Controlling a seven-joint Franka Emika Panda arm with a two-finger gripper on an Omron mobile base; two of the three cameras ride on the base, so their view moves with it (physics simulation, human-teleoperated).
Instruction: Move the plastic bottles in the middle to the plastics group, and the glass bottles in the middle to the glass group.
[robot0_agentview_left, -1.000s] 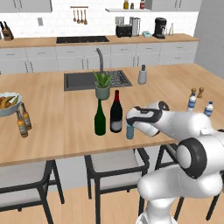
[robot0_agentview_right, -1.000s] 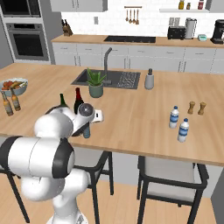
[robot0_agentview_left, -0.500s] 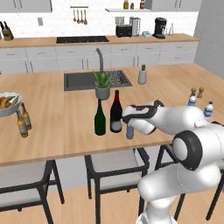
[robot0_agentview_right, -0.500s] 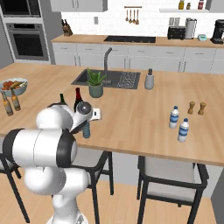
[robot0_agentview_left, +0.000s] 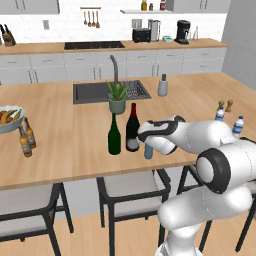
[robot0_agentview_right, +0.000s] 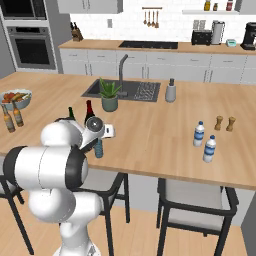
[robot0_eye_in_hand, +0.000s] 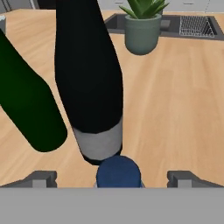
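In the left base view, the gripper (robot0_agentview_left: 146, 136) sits at the near edge of the wooden island counter (robot0_agentview_left: 60, 125), directly above the small blue-tinted water bottle (robot0_agentview_left: 148, 151), which stands upright just right of the black wine bottle (robot0_agentview_left: 132, 128) with the red foil top. The dark green wine bottle (robot0_agentview_left: 114, 136) stands immediately left of the black one, and a potted plant (robot0_agentview_left: 117, 96) stands behind both, near the sink (robot0_agentview_left: 95, 92). The two amber bottles (robot0_agentview_left: 26, 138) stand at the far left beside a fruit bowl (robot0_agentview_left: 9, 119); the two clear blue-capped water bottles (robot0_agentview_left: 229, 120) stand at the right, with two small brown shakers (robot0_agentview_left: 225, 106) behind them. In the right base view, the blue-tinted bottle (robot0_agentview_right: 99, 148) shows just below the hand (robot0_agentview_right: 100, 131), with the black wine bottle's red top (robot0_agentview_right: 89, 111) rising behind the arm; the clear water bottles (robot0_agentview_right: 204, 141) stand well apart to the right, and the amber bottles (robot0_agentview_right: 12, 118) at the far left. In the hand view, the two fingertips (robot0_eye_in_hand: 43, 178) stand spread wide, one on each side of the blue-tinted bottle's cap (robot0_eye_in_hand: 119, 172), neither touching it: the pincer is open and grips nothing. The black wine bottle (robot0_eye_in_hand: 89, 74) stands directly beyond the cap, and the green one (robot0_eye_in_hand: 27, 107) to its left.
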